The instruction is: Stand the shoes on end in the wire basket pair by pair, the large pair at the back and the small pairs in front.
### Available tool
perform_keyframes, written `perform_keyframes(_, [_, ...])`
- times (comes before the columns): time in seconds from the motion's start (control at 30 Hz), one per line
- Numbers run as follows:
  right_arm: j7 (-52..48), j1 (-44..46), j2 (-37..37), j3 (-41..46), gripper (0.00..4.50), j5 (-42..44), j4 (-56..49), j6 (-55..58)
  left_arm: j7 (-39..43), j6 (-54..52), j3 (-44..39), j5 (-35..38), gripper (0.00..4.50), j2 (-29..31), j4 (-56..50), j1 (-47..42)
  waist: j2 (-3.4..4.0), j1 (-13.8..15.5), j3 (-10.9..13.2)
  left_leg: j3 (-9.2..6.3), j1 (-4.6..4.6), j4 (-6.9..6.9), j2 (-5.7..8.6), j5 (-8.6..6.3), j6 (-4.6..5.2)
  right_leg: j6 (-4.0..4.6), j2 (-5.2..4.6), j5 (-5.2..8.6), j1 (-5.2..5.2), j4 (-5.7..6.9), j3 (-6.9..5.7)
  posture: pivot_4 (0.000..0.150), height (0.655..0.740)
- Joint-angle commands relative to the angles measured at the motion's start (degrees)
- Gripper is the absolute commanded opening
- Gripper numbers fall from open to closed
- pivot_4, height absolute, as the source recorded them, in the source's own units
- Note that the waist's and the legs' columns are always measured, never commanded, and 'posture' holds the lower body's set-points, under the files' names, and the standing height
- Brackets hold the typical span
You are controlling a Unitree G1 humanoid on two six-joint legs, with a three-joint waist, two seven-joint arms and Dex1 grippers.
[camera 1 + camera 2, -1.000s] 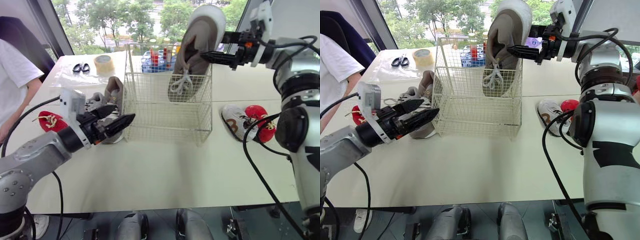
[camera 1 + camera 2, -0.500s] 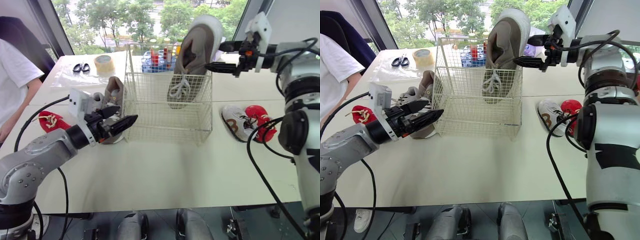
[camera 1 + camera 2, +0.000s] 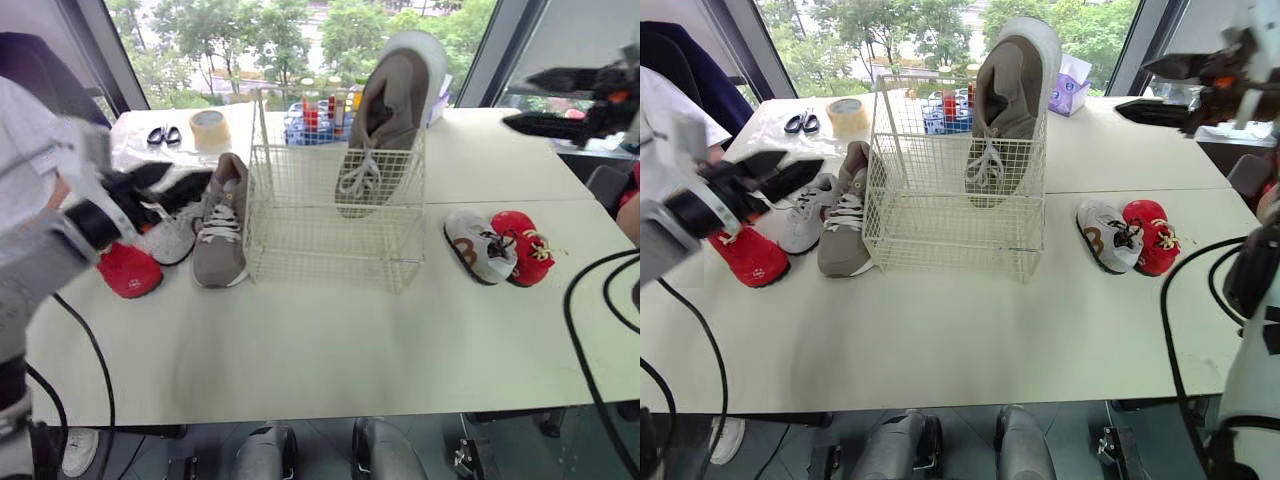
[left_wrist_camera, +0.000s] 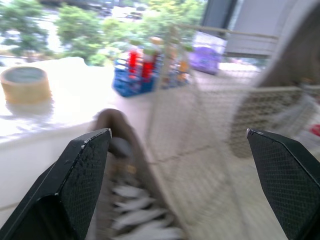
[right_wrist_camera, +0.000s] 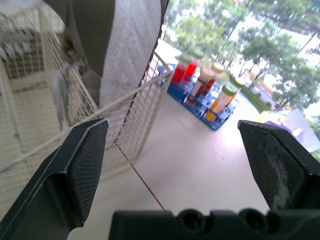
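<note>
Shoes: Tipping Hazards and Obscured Areas

One large taupe shoe is stood toe-down at the back right of the wire basket, with its heel raised well above the rim. Its mate is laid flat just left of the basket. A white small shoe and a red small shoe are found further left. A grey small shoe and a second red shoe are placed together to the right of the basket.

The left gripper is held wide and empty, left of the basket. The right gripper is likewise spread wide and empty, above and right of the basket.

Hazards: the standing shoe is judged top-heavy and may be toppled if the basket is nudged or the mate is lowered against it. The light basket may be pushed across the table by a finger caught in the mesh.

Obscured: the toe's seating on the basket floor cannot be confirmed through the wire. The white shoe is partly covered by the left arm.
</note>
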State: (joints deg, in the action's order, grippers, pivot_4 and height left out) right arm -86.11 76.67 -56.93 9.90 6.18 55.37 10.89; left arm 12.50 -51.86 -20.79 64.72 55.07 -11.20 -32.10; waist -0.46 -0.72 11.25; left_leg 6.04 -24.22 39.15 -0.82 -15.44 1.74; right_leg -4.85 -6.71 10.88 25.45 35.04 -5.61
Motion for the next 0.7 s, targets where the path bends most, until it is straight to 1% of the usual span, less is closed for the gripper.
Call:
perform_keyframes(0.03, [1.91, -7.45, 1.37, 4.23, 4.45, 11.55, -25.34, 18.34, 2.74, -5.62, 8.43, -8.91, 4.5, 4.6, 9.04, -9.07, 0.0, -0.02, 0.0, 0.05, 0.05, 0.01, 0.0, 0.0, 0.0, -0.01, 0.0, -0.01, 0.0, 0.02, 0.02, 0.15, 0.74])
perform_keyframes(0.07, [4.62, -10.4, 2.31, 5.1, 4.45, 15.49, -34.7, 25.88, 5.15, -6.95, 12.04, -11.92, 4.5, 5.21, 13.14, -12.49, 0.1, -0.27, -0.01, 0.07, 0.12, 0.01, 0.0, 0.01, -0.01, -0.01, -0.01, -0.01, -0.02, 0.11, 0.03, 0.15, 0.74])
perform_keyframes(0.1, [6.92, -12.44, 3.0, 5.81, 4.45, 18.23, -41.29, 31.23, 7.22, -7.67, 14.36, -13.95, 4.5, 5.5, 16.01, -14.83, 0.17, -0.26, -0.01, 0.16, 0.18, 0.0, -0.03, 0.03, -0.03, -0.02, 0.01, -0.01, 0.0, 0.11, 0.06, 0.15, 0.74])
perform_keyframes(0.17, [11.53, -17.23, 4.68, 4.91, 4.45, 24.92, -57.42, 42.63, 13.22, -8.54, 21.15, -19.8, 4.5, 4.27, 25.09, -22.43, 0.18, 0.08, -0.01, 0.13, 0.25, -0.03, -0.04, 0.06, -0.09, -0.02, 0.04, -0.01, 0.0, 0.23, 0.08, 0.15, 0.74])
perform_keyframes(0.23, [13.75, -21.65, 5.61, 3.79, 4.45, 30.76, -69.1, 48.75, 18.79, -6.34, 27.25, -26.58, 4.5, 2.28, 33.43, -28.96, 0.15, 0.21, -0.03, 0.04, 0.22, -0.03, -0.06, 0.1, -0.16, -0.01, 0.18, 0.0, 0.02, 0.24, 0.01, 0.15, 0.74])
perform_keyframes(0.3, [16.29, -24.81, 6.2, 2.78, 4.45, 34.66, -76.3, 52.55, 24.01, -2.48, 32.18, -33.17, 4.5, -0.65, 41.66, -34.71, 0.01, 0.58, -0.04, 0.02, 0.15, -0.01, -0.02, 0.1, -0.16, 0.0, 0.19, 0.0, -0.01, 0.18, -0.06, 0.15, 0.74])
perform_keyframes(0.37, [18.78, -27.65, 6.02, 1.4, 4.45, 35.18, -80.53, 52.75, 27.59, 1.46, 35.25, -38.74, 4.5, -4.0, 49.66, -39.46, -0.06, 1.3, -0.04, 0.01, 0.05, 0.05, -0.02, 0.06, -0.08, 0.0, 0.08, 0.0, 0.0, 0.12, -0.05, 0.15, 0.74])
perform_keyframes(0.47, [22.71, -30.7, 6.61, 0.61, 4.45, 35.8, -83.72, 51.97, 31.48, 7.99, 37.31, -45.57, 4.5, -9.32, 61.28, -44.93, -0.09, 1.49, -0.03, 0.09, -0.19, 0.28, 0.04, -0.1, 0.21, 0.0, -0.03, 0.0, 0.11, 0.01, -0.02, 0.15, 0.74])
perform_keyframes(0.6, [27.65, -33.14, 7.97, 0.87, 4.45, 37.58, -86.85, 51.8, 31.94, 16.03, 36.63, -51.77, 4.5, -17.43, 75.05, -49.67, -0.17, 1.59, -0.05, 0.1, -0.34, 0.57, 0.04, -0.24, 0.44, -0.02, -0.07, -0.01, 0.11, 0.03, -0.03, 0.15, 0.74])
perform_keyframes(0.7, [31.36, -33.99, 8.79, 1.18, 4.45, 38.22, -87.77, 51.64, 31.76, 20.11, 35.04, -54.63, 4.5, -22.29, 81.57, -50.7, -0.19, 1.46, -0.04, 0.1, -0.41, 0.75, 0.03, -0.34, 0.62, -0.04, -0.09, -0.01, 0.11, 0.05, -0.03, 0.15, 0.74])
